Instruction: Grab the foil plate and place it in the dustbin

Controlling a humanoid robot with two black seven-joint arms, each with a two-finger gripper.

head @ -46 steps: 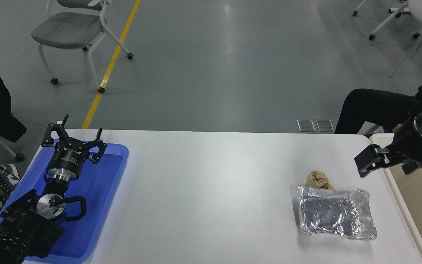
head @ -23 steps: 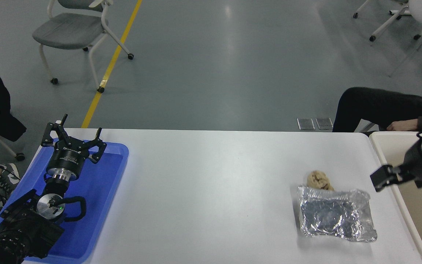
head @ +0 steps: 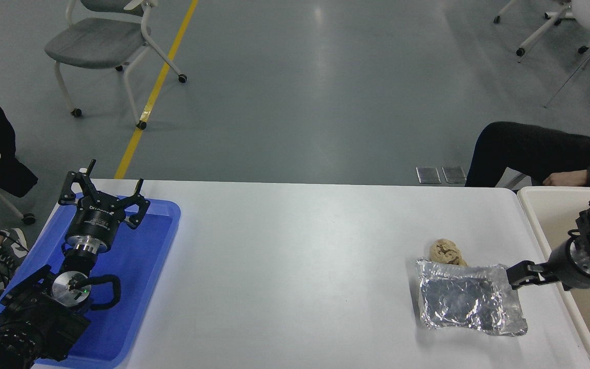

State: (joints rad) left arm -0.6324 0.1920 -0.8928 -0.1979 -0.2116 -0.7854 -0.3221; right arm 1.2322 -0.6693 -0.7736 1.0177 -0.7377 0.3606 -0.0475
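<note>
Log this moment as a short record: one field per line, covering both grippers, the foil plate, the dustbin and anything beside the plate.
right gripper: low at the foil plate's right edge, reaching in from over the dustbin; open or shut unclear
left gripper: open, parked above the blue tray
foil plate: flat on the white table, not lifted
dustbin: at the table's right end
paper wad: at the plate's far edge

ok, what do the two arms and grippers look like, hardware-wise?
Both arms are black. The left gripper has thin linkage fingers on a black cylinder with white lettering, a silver collar, a looped black cable and a green light. The right gripper shows a black finger on a silver-ringed cylindrical wrist.
</note>
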